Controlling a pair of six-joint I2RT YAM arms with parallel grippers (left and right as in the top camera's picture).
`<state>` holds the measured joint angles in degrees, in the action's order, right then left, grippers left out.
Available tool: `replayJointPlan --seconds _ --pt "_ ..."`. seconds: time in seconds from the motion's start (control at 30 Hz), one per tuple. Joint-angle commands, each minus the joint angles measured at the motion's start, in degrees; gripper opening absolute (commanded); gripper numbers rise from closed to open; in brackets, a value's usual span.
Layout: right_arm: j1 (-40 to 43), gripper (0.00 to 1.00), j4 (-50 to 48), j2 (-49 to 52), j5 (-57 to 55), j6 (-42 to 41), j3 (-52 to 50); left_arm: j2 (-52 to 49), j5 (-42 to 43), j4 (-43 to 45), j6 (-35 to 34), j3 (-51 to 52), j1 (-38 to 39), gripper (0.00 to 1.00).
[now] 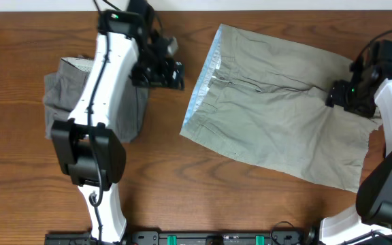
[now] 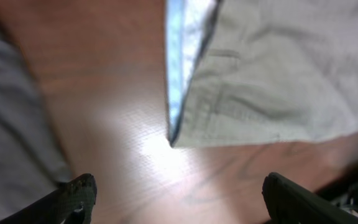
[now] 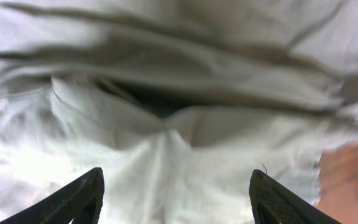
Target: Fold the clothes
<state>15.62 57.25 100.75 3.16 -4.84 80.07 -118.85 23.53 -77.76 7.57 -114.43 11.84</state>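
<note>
Light khaki-grey shorts point(image 1: 278, 112) lie spread flat on the table, their pale blue inner waistband point(image 1: 203, 78) at the left edge. Darker grey shorts point(image 1: 63, 102) lie folded at the left, partly under my left arm. My left gripper point(image 1: 171, 73) is open and empty above bare wood, just left of the waistband; its view shows the waistband corner point(image 2: 176, 112) ahead of the fingers point(image 2: 179, 199). My right gripper point(image 1: 339, 95) is open, hovering over the khaki leg fabric point(image 3: 166, 143) near the right edge, holding nothing.
The wooden table point(image 1: 182, 184) shows bare wood between the two garments and in front of them. Arm bases and a black rail point(image 1: 216, 238) line the front edge.
</note>
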Motion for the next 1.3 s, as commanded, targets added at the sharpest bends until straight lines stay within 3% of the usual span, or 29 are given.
replayJointPlan --seconds 0.0,0.2,0.3,0.5,0.7,0.77,0.83,1.03,1.2,1.23,1.27 --pt "2.3 0.73 3.2 0.3 6.9 -2.4 0.1 -0.4 1.5 0.6 0.3 5.9 2.8 0.87" --pt "4.3 0.72 9.3 0.3 10.0 -2.4 0.1 -0.4 0.3 5.3 0.2 17.1 5.1 0.87" --pt "4.6 0.72 11.0 0.3 10.3 -2.2 0.1 -0.4 -3.3 10.7 -2.5 22.9 4.9 0.87" --pt "4.6 0.72 11.8 0.3 10.9 -1.7 0.1 -0.4 -1.6 20.9 -2.4 32.3 5.3 0.87" --pt "4.6 0.72 11.6 0.3 10.8 -1.7 0.1 -0.4 0.0 23.5 -2.4 35.3 5.4 0.50" --pt "4.6 0.72 11.6 0.3 10.8 -1.8 0.1 -0.4 -0.2 23.1 -2.0 35.4 5.4 0.31" --pt "4.6 0.73 11.8 0.3 10.8 -1.8 0.1 -0.4 -0.3 22.3 -2.1 35.4 5.3 0.06" --pt "4.6 0.73 12.4 0.3 10.8 -1.7 0.0 -0.3 -8.3 14.6 -13.6 35.4 3.0 0.06" --pt "4.6 0.75 11.3 0.3 10.8 -1.8 -1.4 0.4 -6.7 12.7 -14.4 35.4 -0.9 0.06" --pt "4.6 0.75 10.8 0.3 10.8 -1.8 -1.8 0.7 -4.2 14.4 -13.0 35.4 -1.2 0.08" --pt "4.6 0.75 10.3 0.3 10.8 -1.8 -2.3 1.0 -0.8 16.5 -11.5 35.4 -1.2 0.17"
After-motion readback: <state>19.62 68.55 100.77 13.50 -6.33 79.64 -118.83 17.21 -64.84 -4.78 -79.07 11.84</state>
